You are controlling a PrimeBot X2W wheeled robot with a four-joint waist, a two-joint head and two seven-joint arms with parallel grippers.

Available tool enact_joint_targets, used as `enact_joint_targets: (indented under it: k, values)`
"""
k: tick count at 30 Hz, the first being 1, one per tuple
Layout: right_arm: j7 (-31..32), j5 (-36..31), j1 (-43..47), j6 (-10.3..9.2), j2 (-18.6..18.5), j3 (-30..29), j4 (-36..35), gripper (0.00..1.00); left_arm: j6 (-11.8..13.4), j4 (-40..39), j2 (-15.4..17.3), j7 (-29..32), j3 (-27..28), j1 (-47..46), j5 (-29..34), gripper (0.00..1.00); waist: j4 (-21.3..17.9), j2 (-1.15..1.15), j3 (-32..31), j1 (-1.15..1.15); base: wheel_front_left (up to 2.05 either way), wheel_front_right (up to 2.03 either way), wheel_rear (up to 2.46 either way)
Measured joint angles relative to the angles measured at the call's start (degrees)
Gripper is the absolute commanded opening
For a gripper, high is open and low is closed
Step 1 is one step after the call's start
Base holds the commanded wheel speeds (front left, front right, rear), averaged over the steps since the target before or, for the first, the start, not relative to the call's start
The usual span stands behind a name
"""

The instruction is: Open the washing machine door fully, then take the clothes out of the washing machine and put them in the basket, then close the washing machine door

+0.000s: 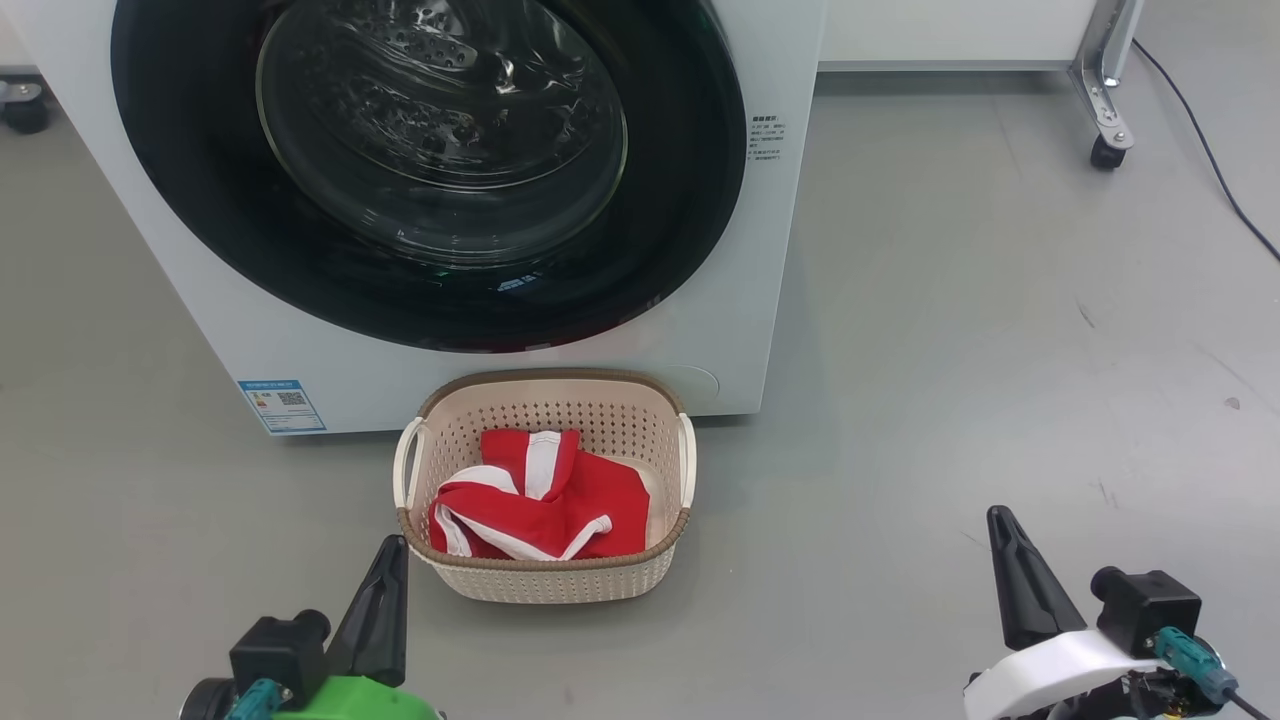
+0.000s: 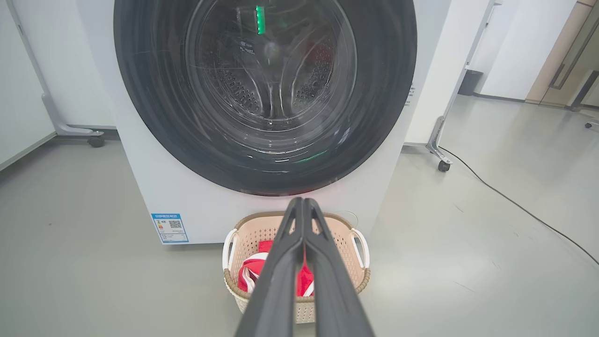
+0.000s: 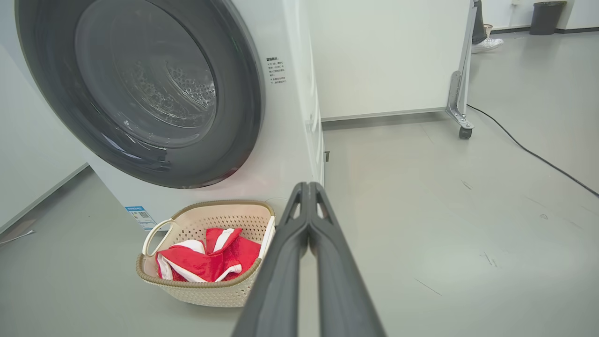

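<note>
The white washing machine [image 1: 760, 250] stands ahead with its round glossy black door [image 1: 180, 200] closed flat against the front. On the floor just before it sits the cream basket [image 1: 545, 583], holding red clothes [image 1: 590, 495] with white bands. My left gripper [image 1: 393, 545] hovers low at the basket's near left corner, shut and empty. My right gripper [image 1: 998, 515] stands well to the basket's right over bare floor, shut and empty. In the left wrist view the door [image 2: 140, 93], basket [image 2: 348, 234] and left gripper [image 2: 299, 201] line up; in the right wrist view my right gripper [image 3: 308, 186] is beside the basket [image 3: 206, 292].
A castered white panel stand [image 1: 1105, 110] is at the back right, with a black cable [image 1: 1215, 165] trailing across the grey floor. Another caster [image 1: 25, 110] sits at the far left. A person's white shoe [image 3: 486, 44] shows far back in the right wrist view.
</note>
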Motion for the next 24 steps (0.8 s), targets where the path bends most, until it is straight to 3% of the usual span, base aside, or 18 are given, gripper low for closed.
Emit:
enact_joint_targets:
  k: [24]
  values:
    - [4.9,18.7,-0.8,1.47,0.8,-4.1,0.5,0.00,-2.1,0.2,-0.5,4.6,4.6,-0.1,-17.9,0.00,-0.7,0.00,-0.1,0.00,0.00,0.00,0.00]
